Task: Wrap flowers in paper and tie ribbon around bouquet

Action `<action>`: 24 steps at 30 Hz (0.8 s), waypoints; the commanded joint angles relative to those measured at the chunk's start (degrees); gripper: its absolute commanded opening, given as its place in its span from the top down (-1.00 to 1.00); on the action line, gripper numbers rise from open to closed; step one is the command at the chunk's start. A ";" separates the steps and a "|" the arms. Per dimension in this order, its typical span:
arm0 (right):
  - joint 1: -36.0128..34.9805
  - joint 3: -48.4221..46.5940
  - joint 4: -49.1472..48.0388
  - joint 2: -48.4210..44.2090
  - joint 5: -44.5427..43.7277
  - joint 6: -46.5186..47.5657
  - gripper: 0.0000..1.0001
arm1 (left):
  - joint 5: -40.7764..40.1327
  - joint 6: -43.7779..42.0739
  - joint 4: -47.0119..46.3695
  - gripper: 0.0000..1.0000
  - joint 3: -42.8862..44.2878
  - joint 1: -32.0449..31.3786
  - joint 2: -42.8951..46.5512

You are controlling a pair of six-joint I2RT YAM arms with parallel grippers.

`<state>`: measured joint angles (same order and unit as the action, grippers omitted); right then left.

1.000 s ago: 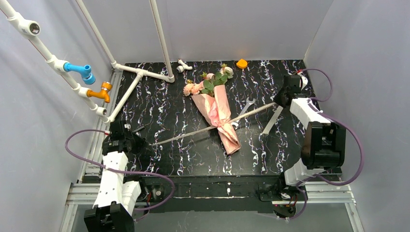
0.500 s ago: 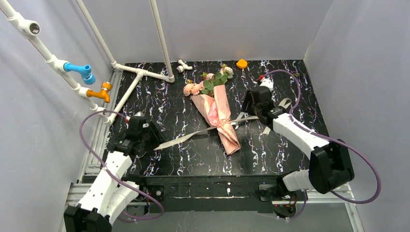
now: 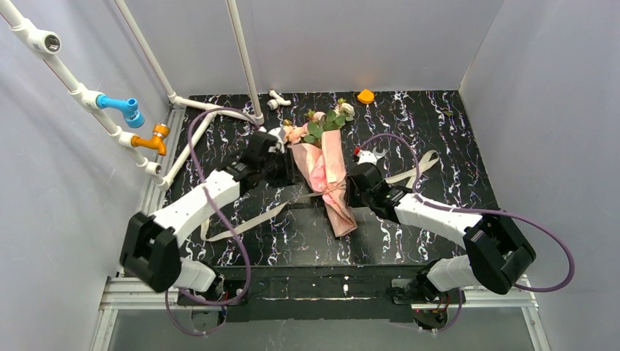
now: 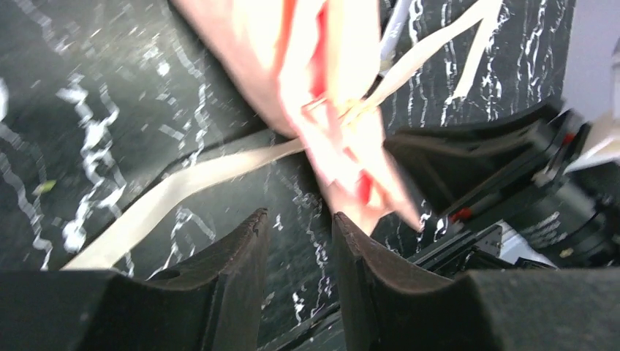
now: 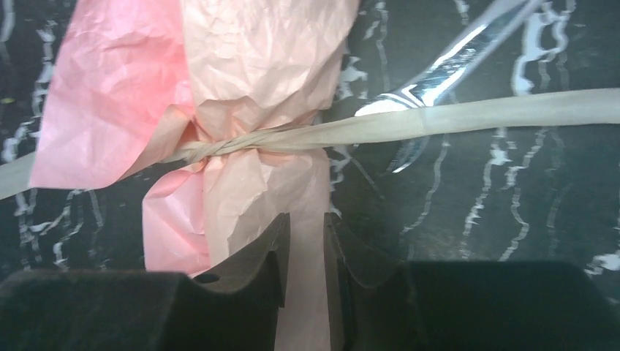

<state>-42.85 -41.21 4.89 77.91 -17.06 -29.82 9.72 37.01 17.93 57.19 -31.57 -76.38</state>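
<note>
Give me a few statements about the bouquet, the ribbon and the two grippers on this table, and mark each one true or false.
1. The ribbon is cinched around the paper of the bouquet. True.
2. The flowers point toward the arms' bases. False: they point toward the far edge of the table.
3. The left gripper pinches a ribbon end. False: its fingers are apart and empty, and the ribbon lies loose on the table.
4. The right gripper is open, close beside the bouquet. True.
5. The ribbon crosses over a steel spanner. True.
</note>
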 commanded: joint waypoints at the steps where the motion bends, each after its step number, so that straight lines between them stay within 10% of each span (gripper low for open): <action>1: -2.06 1.19 -7.53 -0.75 5.14 -3.30 0.38 | 5.08 -3.21 -2.67 0.30 7.85 -1.20 -8.60; 9: -2.72 -2.13 -3.63 -3.24 3.30 -0.57 0.23 | 3.79 -8.04 2.29 0.37 14.75 -1.89 -12.67; 12: -1.05 -4.33 6.40 -6.71 -8.82 -1.05 -0.55 | 2.09 -13.97 5.57 0.35 18.29 -4.01 -12.88; 15: 5.97 -5.63 13.30 -7.37 -18.42 -5.80 -0.76 | -1.50 -18.38 9.64 0.36 22.75 -6.76 -15.40; 19: 24.28 -11.88 18.49 5.26 -10.21 -14.63 -0.59 | -0.58 -19.15 8.61 0.37 20.08 -8.63 -13.51; 24: 30.41 -12.01 11.10 16.24 -4.28 -14.74 -0.33 | -0.88 -20.05 8.36 0.37 7.48 -8.86 -3.38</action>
<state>-14.83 -51.24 19.73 89.78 -24.34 -43.62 8.99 18.48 25.50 69.43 -40.16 -86.61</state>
